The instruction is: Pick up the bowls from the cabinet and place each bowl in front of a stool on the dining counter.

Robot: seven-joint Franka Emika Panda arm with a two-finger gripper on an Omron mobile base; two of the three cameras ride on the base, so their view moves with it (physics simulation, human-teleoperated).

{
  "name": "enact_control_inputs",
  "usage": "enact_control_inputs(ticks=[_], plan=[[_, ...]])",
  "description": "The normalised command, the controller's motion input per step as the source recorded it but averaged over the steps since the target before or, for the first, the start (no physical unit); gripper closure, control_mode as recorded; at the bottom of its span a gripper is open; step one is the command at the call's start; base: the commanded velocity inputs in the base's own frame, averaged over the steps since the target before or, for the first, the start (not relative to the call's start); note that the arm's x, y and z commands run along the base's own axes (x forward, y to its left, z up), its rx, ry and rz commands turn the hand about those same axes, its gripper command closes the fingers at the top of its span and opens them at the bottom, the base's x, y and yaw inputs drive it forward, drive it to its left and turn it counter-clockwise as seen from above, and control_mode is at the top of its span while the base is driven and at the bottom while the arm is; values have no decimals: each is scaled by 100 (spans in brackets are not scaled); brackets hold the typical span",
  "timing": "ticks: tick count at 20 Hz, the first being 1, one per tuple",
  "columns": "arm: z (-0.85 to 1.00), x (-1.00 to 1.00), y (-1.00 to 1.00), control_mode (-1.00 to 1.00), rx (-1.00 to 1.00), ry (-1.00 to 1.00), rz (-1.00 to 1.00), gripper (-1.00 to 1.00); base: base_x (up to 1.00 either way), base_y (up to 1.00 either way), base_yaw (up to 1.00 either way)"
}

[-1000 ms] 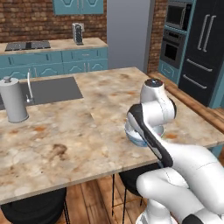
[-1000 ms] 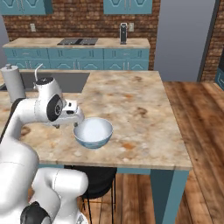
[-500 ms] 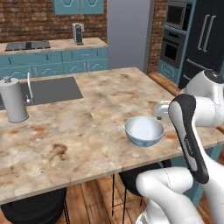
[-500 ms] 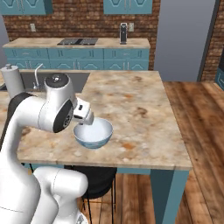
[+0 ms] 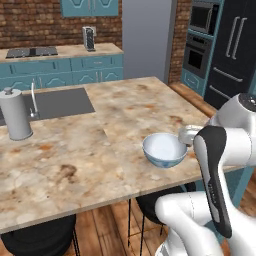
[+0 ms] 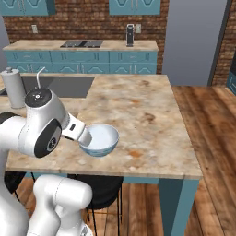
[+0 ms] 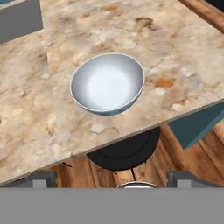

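Note:
A white bowl with blue pattern [image 5: 165, 149] [image 6: 99, 139] [image 7: 107, 83] sits upright on the dining counter [image 5: 90, 150] [image 6: 147, 115] [image 7: 35, 113], close to its front edge. A black stool [image 7: 124, 153] [image 6: 103, 190] stands just below that edge, under the bowl. My gripper [image 7: 114, 181] is open and holds nothing. It hovers over the counter's front edge, looking down on the bowl from a short distance back. The hand [image 6: 77, 132] shows beside the bowl's left rim in the right base view.
An inset dark sink [image 5: 55, 102] [image 6: 64, 85] and a paper towel roll [image 5: 15, 115] [image 6: 14, 87] occupy the counter's far left. Teal wall cabinets [image 5: 90, 6] [image 6: 133, 5] hang on the brick wall. A second black stool [image 5: 40, 240] stands further left. Dark ovens [image 5: 200, 35] are at the right.
The arm has swung away from over the bowl and drawn back toward the counter's front edge. The bowl has stayed in place on the counter.

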Motion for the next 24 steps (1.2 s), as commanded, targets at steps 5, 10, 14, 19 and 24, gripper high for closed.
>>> enact_control_inputs(ticks=[5, 10, 14, 19, 24], plan=[[3, 8, 0, -100, 2, 24, 3, -100, 0, 0, 0], [0, 0, 2, -100, 0, 0, 0, -100, 0, 0, 0], [-4, -16, 16, 100, 0, 0, 3, -100, -18, 11, 4], [0, 0, 0, 100, 0, 0, 0, -100, -82, 56, 24], [0, 0, 0, 100, 0, 0, 0, -100, -70, 99, 45]])
